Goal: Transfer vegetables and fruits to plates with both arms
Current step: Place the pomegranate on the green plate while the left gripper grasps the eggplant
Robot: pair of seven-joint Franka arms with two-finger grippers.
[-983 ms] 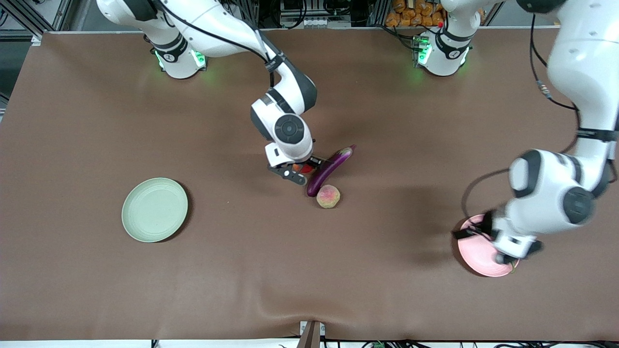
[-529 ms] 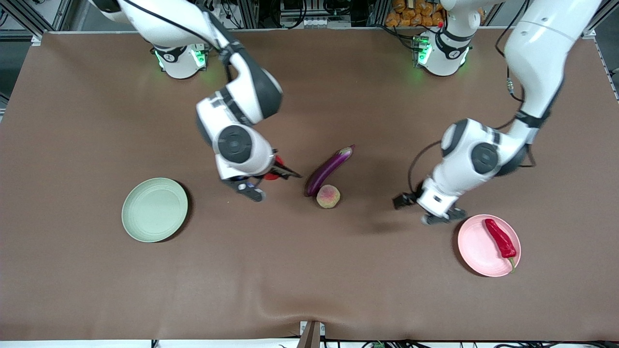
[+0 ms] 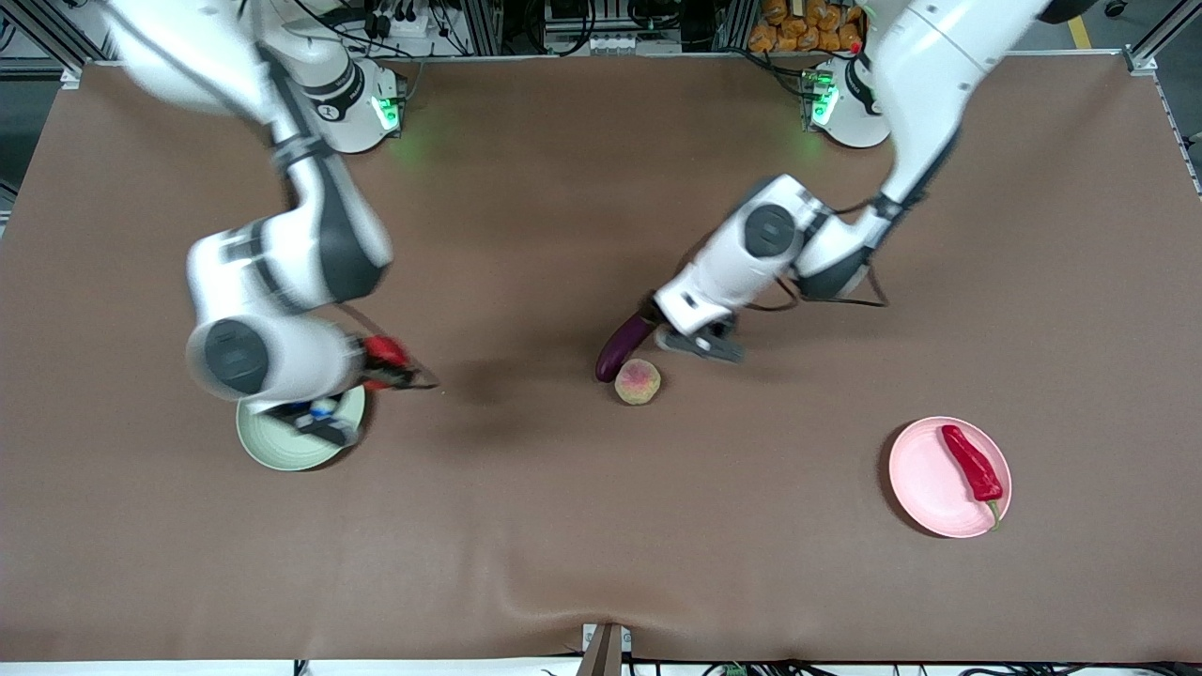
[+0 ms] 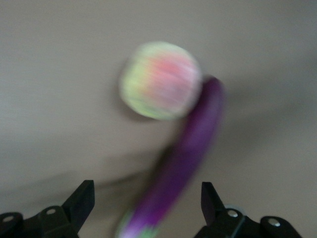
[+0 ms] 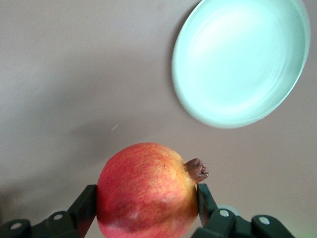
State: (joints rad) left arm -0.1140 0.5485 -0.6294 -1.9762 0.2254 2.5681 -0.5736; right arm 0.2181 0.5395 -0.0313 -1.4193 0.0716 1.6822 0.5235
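My right gripper is shut on the red pomegranate and holds it up beside the pale green plate. In the right wrist view the pomegranate sits between the fingers, with the green plate empty below. My left gripper is open over the purple eggplant, whose stem end it hides. In the left wrist view the eggplant lies between the fingertips, touching the peach. The peach lies on the table. The red chili lies on the pale pink plate.
A brown cloth covers the table. The green plate is toward the right arm's end and the pink plate toward the left arm's end. The arm bases stand along the table's edge farthest from the camera.
My right gripper carried the pomegranate from beside the eggplant to the green plate. My left gripper left the chili on the pink plate and moved over the eggplant.
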